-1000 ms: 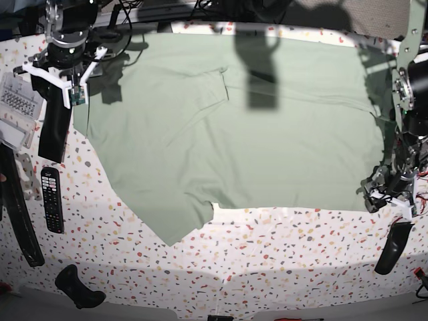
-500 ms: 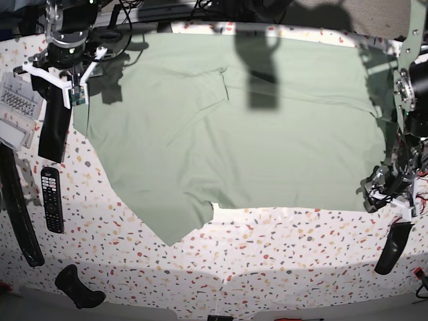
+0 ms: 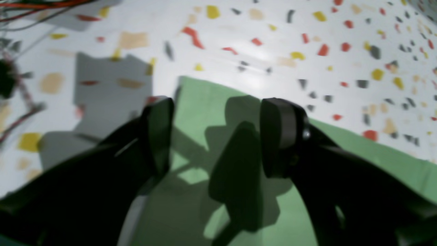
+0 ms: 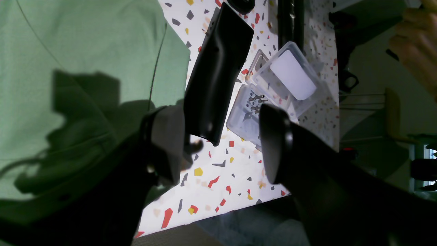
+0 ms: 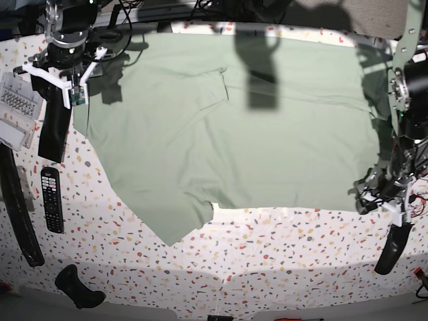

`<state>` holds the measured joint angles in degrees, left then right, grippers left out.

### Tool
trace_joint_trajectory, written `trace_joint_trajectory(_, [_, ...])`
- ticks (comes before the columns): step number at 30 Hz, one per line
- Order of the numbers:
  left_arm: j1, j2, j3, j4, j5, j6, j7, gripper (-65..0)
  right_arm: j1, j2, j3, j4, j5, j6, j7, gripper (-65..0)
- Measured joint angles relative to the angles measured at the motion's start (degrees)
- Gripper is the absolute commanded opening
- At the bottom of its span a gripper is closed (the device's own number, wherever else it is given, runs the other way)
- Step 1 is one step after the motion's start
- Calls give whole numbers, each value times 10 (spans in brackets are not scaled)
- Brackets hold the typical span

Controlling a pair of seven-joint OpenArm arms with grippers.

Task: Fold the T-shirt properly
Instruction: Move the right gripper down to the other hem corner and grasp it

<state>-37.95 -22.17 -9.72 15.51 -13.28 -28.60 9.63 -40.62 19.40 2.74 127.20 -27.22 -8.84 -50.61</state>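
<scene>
The T-shirt [image 5: 234,127] lies flat mid-table, the left gripper [image 3: 215,136] at four o'clock and right gripper [image 4: 218,136] at ten o'clock both gape empty, so a shallow pinch might miss the thin cloth.

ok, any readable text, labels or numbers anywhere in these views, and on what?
None can be read.
Remote control: its buttons show pale marks, too small to read.
Clear plastic case: plain white patch on the lid, no print visible.
T-shirt: no print or label legible in any view.
Left wrist view: blurred, no text on the table.
</scene>
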Motion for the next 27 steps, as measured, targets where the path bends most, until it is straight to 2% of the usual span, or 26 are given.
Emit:
trace_joint_trajectory(5, [0, 7, 0, 0, 0, -2, 0, -306, 0, 0, 0, 0, 0, 0, 0, -321])
trace_joint_trajectory(8, [0, 5, 0, 0, 17, -2, -1, -368, 0, 0, 0, 0, 0, 0, 2, -321])
trace_joint_trajectory(10, [0, 1, 0, 0, 29, -2, -7, -446, 0, 0, 0, 0, 0, 0, 5, -321])
trace_joint_trajectory(13, [0, -11, 0, 0, 30, -2, -6, -638, 0, 0, 0, 0, 0, 0, 14, -321])
trace_joint_trajectory(17, [2, -21, 0, 0, 30, -4, -5, -650, 0, 0, 0, 0, 0, 0, 32, -321])
trace_joint_trajectory(22, [3, -28, 0, 0, 30, -4, -6, -650, 0, 0, 0, 0, 1, 0, 90, -321])
trace_joint_trajectory(26, [3, -28, 0, 0, 30, -3, -7, -650, 27, 0, 0, 0, 90, 4, 94, -321])
trace_joint_trajectory(27, [3, -28, 0, 0, 30, -2, -8, -650, 42, 0, 0, -4, 108, 18, 95, -321])
